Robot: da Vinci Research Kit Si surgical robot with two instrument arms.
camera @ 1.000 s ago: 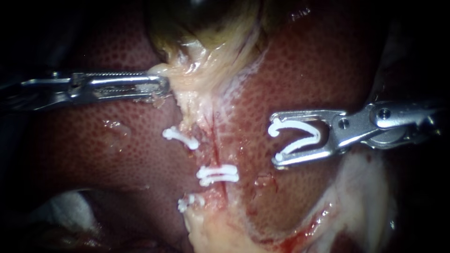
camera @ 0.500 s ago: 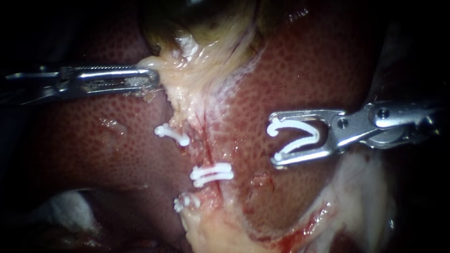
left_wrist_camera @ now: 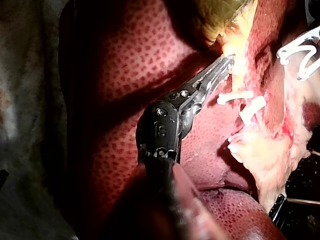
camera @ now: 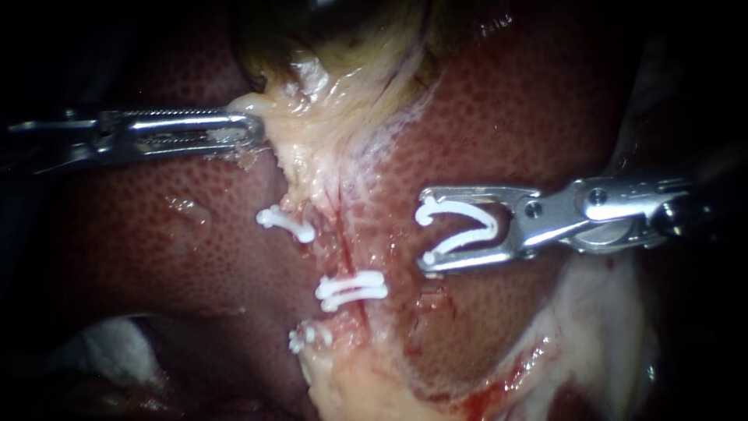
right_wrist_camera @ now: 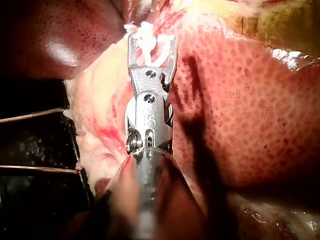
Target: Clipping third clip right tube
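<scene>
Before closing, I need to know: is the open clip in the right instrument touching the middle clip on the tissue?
Apart. The endoscope view shows a band of bare tissue between the open clip and the middle clip.

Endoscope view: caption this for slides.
Right instrument holds an open clip near three placed clips; left instrument grips tissue below the gallbladder.

Surgical bench lab, seen close up. A mottled red-brown liver (camera: 530, 101) fills the endoscope view, w/ a yellow-green gallbladder (camera: 343, 47) at its upper edge & small white clips (camera: 351, 288) set in the pale tissue below. My left instrument (camera: 253, 132), slim steel, pinches the gallbladder's pale rim. My right instrument (camera: 425, 231) carries an open clip (camera: 467, 209) between its jaws. In the right wrist view the organ's edge meets a dark surface (right_wrist_camera: 30, 140).
</scene>
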